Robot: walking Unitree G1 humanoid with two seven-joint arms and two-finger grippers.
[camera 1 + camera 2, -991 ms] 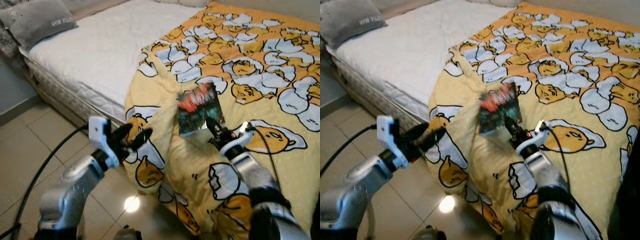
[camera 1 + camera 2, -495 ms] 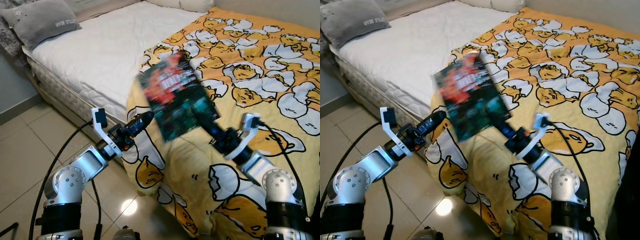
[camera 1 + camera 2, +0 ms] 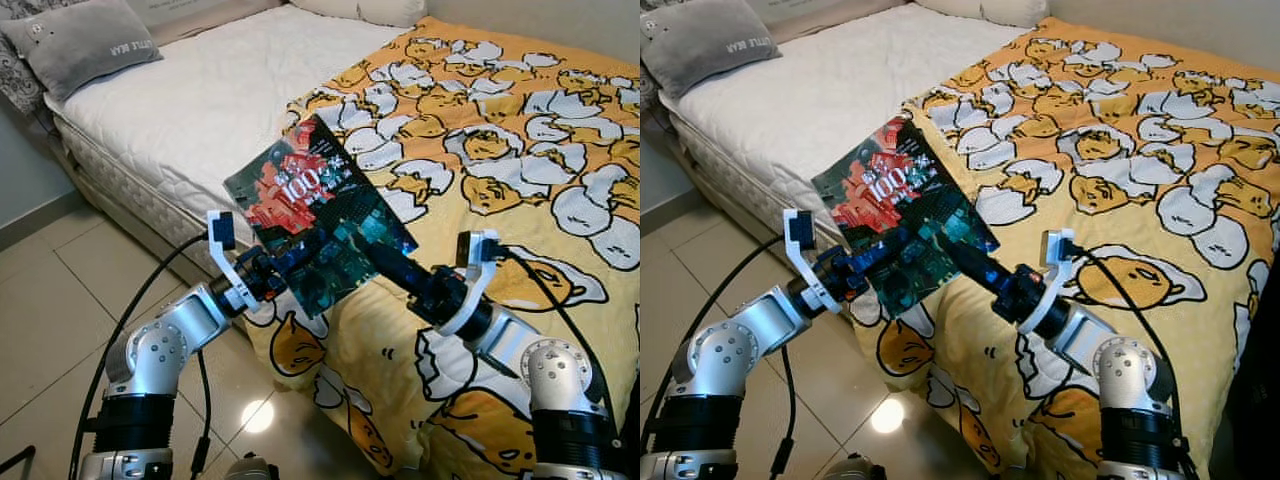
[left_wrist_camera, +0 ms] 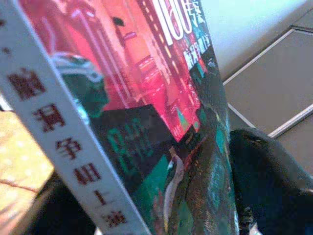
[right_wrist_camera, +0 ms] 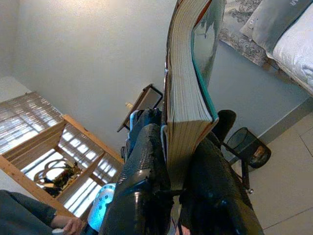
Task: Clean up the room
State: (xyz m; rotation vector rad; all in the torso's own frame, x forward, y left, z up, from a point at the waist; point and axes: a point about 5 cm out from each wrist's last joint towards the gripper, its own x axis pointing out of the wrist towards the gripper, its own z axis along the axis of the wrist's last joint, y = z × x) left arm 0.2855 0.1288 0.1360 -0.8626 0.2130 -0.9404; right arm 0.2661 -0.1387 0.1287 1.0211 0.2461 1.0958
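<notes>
The right gripper (image 5: 182,161) has its two black fingers (image 5: 142,186) squeezed tight on the bottom edge of a book (image 3: 320,215). The pages sit right between the fingers, so the book is pinched hard. The left gripper (image 3: 283,272) is at the other side of the book, by the spine. One black finger (image 4: 274,171) lies against the cover and a dark one shows behind the spine, so the robot seems to be holding the book with this gripper too.

The book is up in the air between the two arms. It tilts back, with its red and dark green cover facing up. It hangs over the edge of the bed (image 3: 200,100), above the yellow blanket (image 3: 520,130) with the egg pictures, and it does not touch the blanket.

Farther out, the white mattress is bare, and a grey pillow (image 3: 85,45) lies at the far corner. The tiled floor (image 3: 60,310) is beside the bed.

The clean-up looks like it is only partly done. The book is picked up off the bed, but it is not put away yet. A small shelf or table can be seen by the wall. The blanket looks bunched and hangs over the side, so it may need tidying too.
</notes>
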